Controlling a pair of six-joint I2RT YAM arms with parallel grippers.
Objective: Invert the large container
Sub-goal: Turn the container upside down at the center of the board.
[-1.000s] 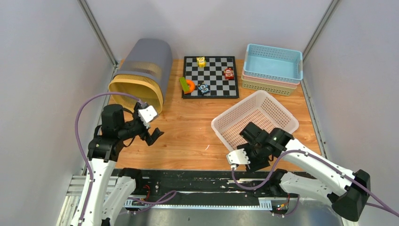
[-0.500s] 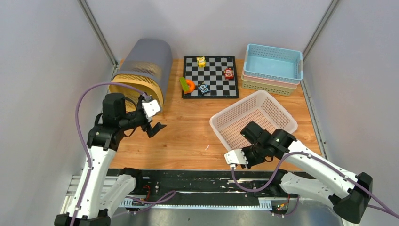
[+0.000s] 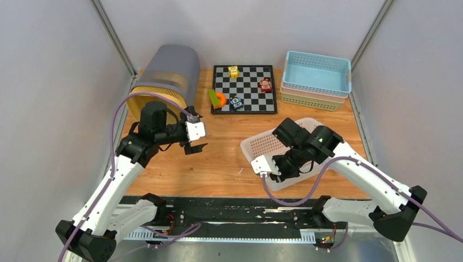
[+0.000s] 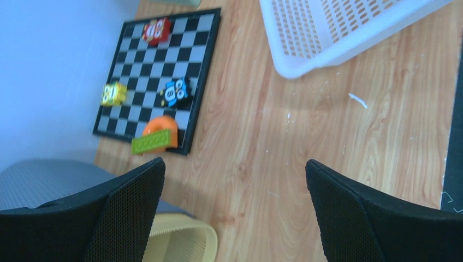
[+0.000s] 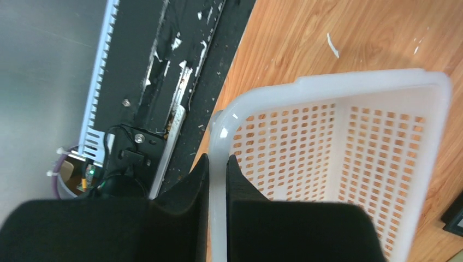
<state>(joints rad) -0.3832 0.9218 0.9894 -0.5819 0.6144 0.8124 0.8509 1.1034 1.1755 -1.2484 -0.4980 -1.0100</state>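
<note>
Where it curves, right pincer (image 5: pixel 217 162) (clamped) grips basket (image 5: pixel 382 87).

My light wooden tabletop (image 3: pixel 218 158) carries a black-and-grey chessboard (image 3: pixel 245 90). Left of that board, a grey-and-yellow ribbed bin (image 3: pixel 169 76) lies on its side. Right of it, stacked pastel plastic baskets (image 3: pixel 312 87). Nearer than it, a white perforated plastic basket (image 3: pixel 262 143) and a white scrap (image 3: pixel 240 171).

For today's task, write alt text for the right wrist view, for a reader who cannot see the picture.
The right gripper is shut on the rim of a white perforated basket, close to one rounded corner. The basket's slotted inside faces the camera. Behind it are a wooden table and, to the left, a black base rail.
</note>
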